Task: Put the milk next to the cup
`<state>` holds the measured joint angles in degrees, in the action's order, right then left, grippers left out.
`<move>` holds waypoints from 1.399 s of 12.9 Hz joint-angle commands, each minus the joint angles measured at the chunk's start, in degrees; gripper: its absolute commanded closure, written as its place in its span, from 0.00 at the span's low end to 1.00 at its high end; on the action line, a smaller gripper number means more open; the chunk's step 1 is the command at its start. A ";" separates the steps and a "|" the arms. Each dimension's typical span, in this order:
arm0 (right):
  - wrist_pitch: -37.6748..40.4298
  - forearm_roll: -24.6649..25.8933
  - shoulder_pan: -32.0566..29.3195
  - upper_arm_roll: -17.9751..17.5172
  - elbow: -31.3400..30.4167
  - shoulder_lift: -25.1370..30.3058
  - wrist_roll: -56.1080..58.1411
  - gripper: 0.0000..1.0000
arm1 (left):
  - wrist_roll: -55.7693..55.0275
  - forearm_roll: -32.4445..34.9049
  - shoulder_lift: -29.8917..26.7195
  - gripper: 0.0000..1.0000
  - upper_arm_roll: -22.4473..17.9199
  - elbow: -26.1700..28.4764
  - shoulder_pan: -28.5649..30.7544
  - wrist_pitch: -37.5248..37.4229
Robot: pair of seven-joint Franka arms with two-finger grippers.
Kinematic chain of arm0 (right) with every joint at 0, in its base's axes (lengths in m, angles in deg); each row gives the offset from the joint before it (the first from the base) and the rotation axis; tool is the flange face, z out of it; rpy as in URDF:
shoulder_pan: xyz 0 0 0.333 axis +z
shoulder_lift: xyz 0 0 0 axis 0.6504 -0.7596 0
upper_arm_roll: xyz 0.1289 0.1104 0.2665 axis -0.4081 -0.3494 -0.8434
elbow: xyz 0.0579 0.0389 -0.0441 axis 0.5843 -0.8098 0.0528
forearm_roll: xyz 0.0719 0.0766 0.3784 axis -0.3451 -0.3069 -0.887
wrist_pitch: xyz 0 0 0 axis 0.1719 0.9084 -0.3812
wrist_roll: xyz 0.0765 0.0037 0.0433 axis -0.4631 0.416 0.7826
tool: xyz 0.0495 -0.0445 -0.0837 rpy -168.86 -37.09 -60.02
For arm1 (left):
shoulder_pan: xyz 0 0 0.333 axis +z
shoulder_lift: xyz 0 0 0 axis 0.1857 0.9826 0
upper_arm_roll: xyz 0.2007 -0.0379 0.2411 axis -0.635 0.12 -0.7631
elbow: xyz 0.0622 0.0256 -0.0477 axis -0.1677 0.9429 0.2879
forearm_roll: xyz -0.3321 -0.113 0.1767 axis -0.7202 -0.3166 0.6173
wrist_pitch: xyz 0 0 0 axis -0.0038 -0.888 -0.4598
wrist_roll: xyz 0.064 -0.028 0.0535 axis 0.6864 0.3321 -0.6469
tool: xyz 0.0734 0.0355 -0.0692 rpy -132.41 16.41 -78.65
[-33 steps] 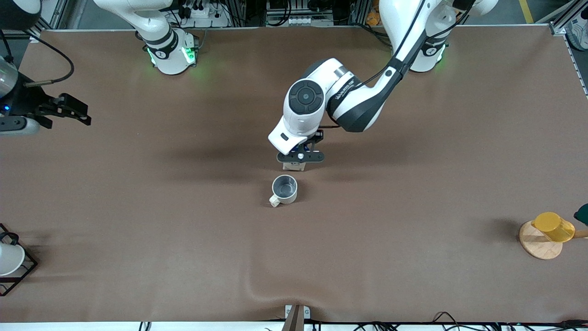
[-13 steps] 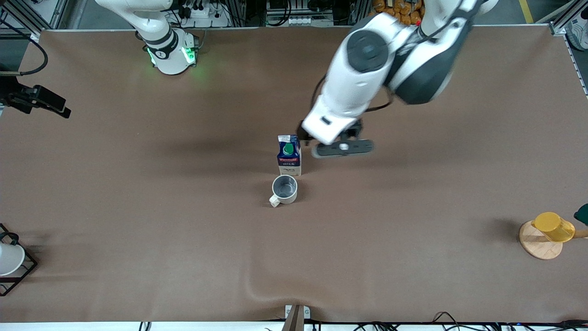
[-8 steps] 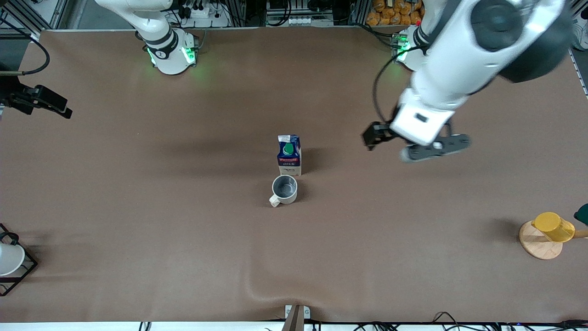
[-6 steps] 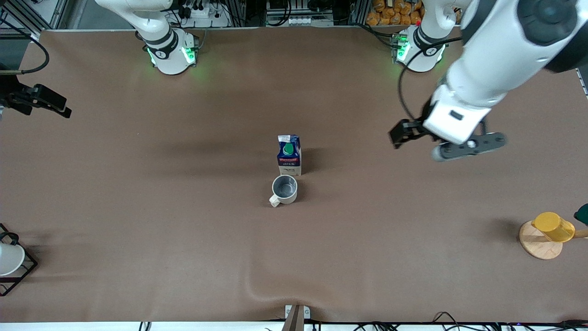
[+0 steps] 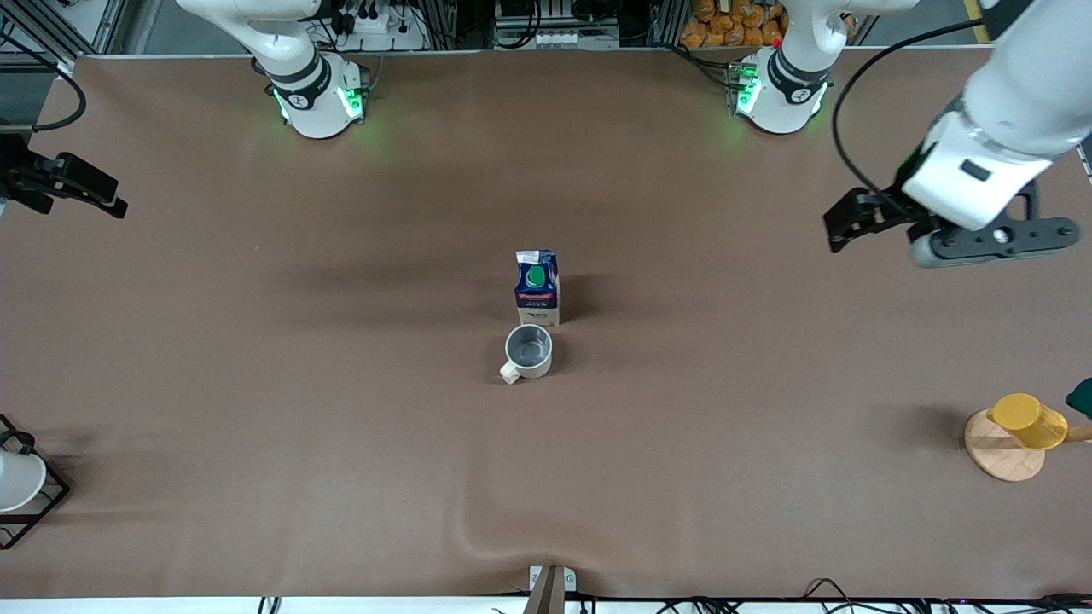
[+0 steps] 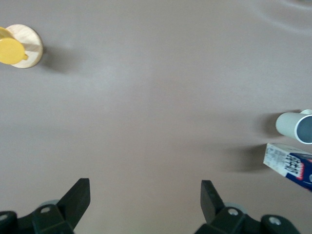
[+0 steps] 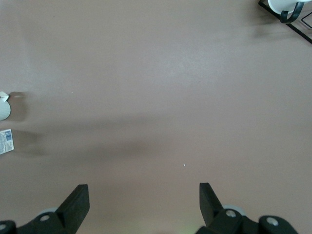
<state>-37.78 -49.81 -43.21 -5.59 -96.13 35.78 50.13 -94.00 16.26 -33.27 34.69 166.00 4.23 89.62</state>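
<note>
The milk (image 5: 537,286), a dark blue carton with a green cap, stands upright mid-table, right beside the cup (image 5: 529,351) and just farther from the front camera. The cup is pale grey-beige with a bluish inside. My left gripper (image 5: 994,241) is open and empty, up in the air over bare table toward the left arm's end. In the left wrist view its gripper (image 6: 145,195) is empty, with the milk (image 6: 290,163) and the cup (image 6: 295,126) at the picture's edge. My right gripper (image 5: 94,194) waits open over the right arm's end; its wrist view shows the gripper (image 7: 142,195) empty.
A yellow cup (image 5: 1028,420) hangs on a wooden mug stand with a round base near the left arm's end. A dark green thing (image 5: 1082,396) shows beside it at the edge. A white cup in a black wire frame (image 5: 17,479) stands at the right arm's end.
My left gripper let go of the milk, rose and swung away toward the left arm's end of the table. The milk stays standing beside the cup. The right gripper barely moved.
</note>
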 commanded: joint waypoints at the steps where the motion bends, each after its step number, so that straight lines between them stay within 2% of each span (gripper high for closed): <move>1: 0.55 -0.04 0.62 0.30 0.67 0.06 0.29 0.00 | 1.41 1.03 -2.16 0.00 0.46 2.50 0.66 -0.15; 14: 0.90 0.05 0.44 0.39 1.11 -0.03 0.46 0.00 | 2.99 0.68 -3.57 0.00 0.63 2.59 4.97 -1.83; 18: 2.04 0.05 0.44 0.39 1.63 0.32 0.38 0.00 | 3.08 0.07 -6.73 0.00 -0.07 8.21 4.79 0.64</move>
<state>-36.83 -49.81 -43.16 -5.59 -95.66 35.77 50.19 -92.17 16.27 -36.38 34.95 169.27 8.45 88.42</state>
